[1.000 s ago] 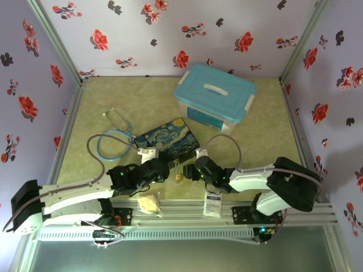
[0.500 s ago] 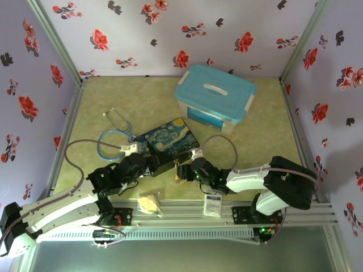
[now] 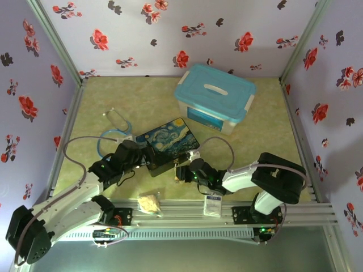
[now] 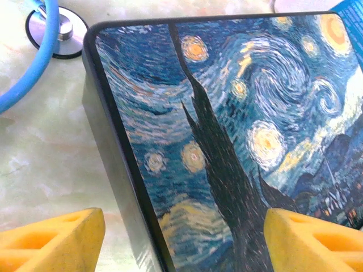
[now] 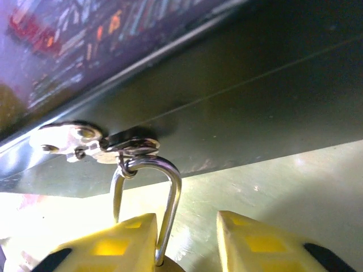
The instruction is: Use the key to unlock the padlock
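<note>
**The padlock (image 5: 172, 207) was hung from the clasp (image 5: 74, 141) of the painted box (image 4: 238, 113), at the right pincer (image 5: 187, 229).**

Its thin, polished steel shackle (image 5: 148, 162), a narrow U, was hooked through the silver clasp on the box's dark side wall. The arch was pointed at the clasp and the legs were directed back toward the pincer, with the long axis slightly tilted. One leg was seen just beside a yellow plastic finger (image 5: 113, 243), and a slim gap was seen between the two fingers. Whether the lock was clamped could not be told. The left pincer (image 4: 181, 243) was spread wide over the rounded corner of the glossy, swirl-painted lid, above the marbled tabletop (image 4: 45, 158).
</note>
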Tool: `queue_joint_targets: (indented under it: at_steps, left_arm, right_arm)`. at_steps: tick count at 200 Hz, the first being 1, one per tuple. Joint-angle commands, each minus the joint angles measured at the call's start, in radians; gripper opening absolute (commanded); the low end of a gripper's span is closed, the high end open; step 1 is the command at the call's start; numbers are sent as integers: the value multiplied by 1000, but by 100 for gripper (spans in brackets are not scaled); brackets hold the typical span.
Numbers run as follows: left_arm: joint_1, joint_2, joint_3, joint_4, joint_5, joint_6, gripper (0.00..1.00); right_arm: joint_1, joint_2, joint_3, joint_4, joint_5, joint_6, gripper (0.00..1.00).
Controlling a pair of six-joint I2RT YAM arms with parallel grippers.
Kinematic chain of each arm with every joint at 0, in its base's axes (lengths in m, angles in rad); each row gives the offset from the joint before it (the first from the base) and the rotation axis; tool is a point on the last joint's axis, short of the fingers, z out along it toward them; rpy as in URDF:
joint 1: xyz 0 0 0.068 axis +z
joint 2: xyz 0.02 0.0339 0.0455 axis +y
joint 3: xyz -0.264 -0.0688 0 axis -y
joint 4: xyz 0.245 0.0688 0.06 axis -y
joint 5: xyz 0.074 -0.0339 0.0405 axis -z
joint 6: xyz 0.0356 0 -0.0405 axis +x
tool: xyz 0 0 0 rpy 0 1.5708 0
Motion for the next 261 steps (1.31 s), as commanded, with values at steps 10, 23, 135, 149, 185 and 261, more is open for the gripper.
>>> queue_joint_targets:
  at_steps: [10, 23, 135, 149, 185, 261]
  left_arm:
    - [28, 29, -22, 51, 34, 63, 74]
    - [38, 44, -26, 61, 38, 68, 74]
    - [83, 201, -30, 180, 2, 133, 73]
    - [87, 211, -36, 199, -4, 136, 72]
    - [96, 246, -42, 223, -24, 156, 68]
    - [95, 294, -62, 267, -15, 178, 66]
  right_arm:
    - [3, 30, -30, 104, -8, 23, 31]
    - [0, 52, -50, 170, -11, 39, 31]
    - [-2, 162, -94, 361, 22, 155, 12]
    - [-3, 173, -108, 386, 43, 167, 9]
    - [3, 221, -142, 516, 95, 246, 3]
    - [54, 358, -129, 720, 258, 487, 0]
